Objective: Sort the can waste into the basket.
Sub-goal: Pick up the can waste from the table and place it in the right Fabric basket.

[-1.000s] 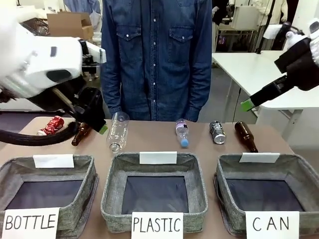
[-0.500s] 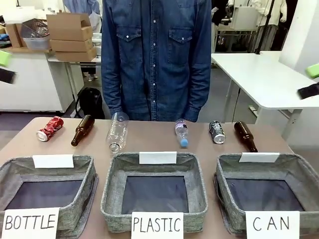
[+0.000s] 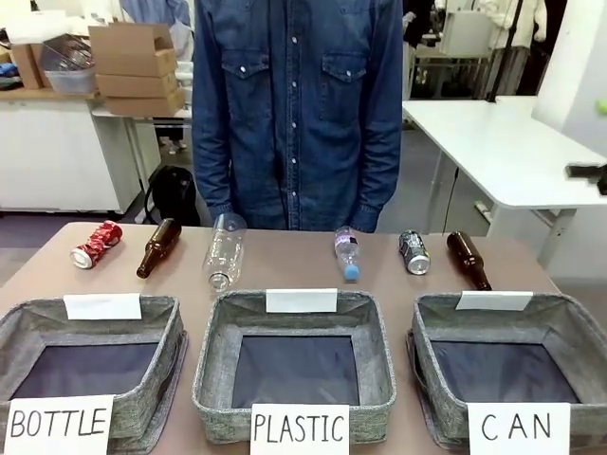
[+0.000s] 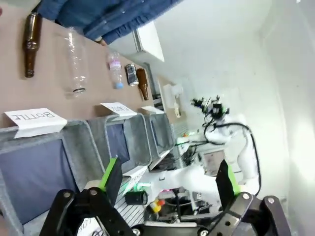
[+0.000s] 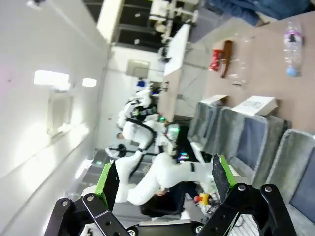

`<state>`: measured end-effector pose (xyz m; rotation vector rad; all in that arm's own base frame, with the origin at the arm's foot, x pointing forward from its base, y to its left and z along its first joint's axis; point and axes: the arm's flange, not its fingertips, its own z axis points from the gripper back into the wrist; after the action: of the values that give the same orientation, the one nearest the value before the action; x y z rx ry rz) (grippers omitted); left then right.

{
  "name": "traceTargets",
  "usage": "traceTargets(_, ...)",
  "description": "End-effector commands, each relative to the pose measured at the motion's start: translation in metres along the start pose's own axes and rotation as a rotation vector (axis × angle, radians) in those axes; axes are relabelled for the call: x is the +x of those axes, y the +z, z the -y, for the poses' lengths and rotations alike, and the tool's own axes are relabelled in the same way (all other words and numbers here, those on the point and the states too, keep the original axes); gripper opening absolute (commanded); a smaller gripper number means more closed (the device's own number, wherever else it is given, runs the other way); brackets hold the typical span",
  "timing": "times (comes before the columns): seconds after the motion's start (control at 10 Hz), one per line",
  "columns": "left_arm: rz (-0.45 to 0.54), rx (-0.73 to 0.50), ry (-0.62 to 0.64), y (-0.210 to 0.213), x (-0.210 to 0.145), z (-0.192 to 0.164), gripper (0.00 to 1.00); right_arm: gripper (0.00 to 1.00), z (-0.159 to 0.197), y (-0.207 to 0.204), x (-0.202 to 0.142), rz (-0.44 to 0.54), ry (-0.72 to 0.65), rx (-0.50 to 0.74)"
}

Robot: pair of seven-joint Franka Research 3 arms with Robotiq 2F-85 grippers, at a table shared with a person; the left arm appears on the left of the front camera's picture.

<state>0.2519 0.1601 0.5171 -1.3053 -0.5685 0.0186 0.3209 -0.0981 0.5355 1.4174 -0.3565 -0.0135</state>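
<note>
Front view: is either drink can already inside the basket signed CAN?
No: the red can and the dark can both lie on the table outside the CAN basket, whose dark floor is bare.

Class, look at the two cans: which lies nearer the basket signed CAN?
The dark grey-black can, just beyond the CAN basket; the red can lies at the opposite end, beyond the BOTTLE basket.

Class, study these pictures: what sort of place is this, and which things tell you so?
Probably a research lab or workshop, not a home: hand-signed sorting baskets such as the CAN basket, plain white worktables in the background, and stacked cardboard boxes.
</note>
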Motion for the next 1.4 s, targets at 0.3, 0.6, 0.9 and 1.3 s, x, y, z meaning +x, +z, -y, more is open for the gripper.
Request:
traceTargets(0.3, -0.038, 0.018, -0.061, -0.006, -0.004, 0.024, 1.00, 1.00, -0.010, 0.009, -0.001, -0.012, 0.004, 0.060)
traceTargets(0.6, -0.038, 0.018, -0.061, -0.006, -0.004, 0.024, 1.00, 1.00, -0.010, 0.009, -0.001, -0.012, 0.004, 0.060)
traceTargets(0.9, -0.038, 0.018, -0.061, -0.006, -0.004, 0.024, 1.00, 1.00, -0.008, 0.010, -0.007, -0.015, -0.017, 0.042)
traceTargets(1.3, -0.242, 0.399, -0.079, -0.052, 0.014, 0.013, 1.00, 1.00, -0.008, 0.010, -0.007, -0.015, -0.017, 0.042)
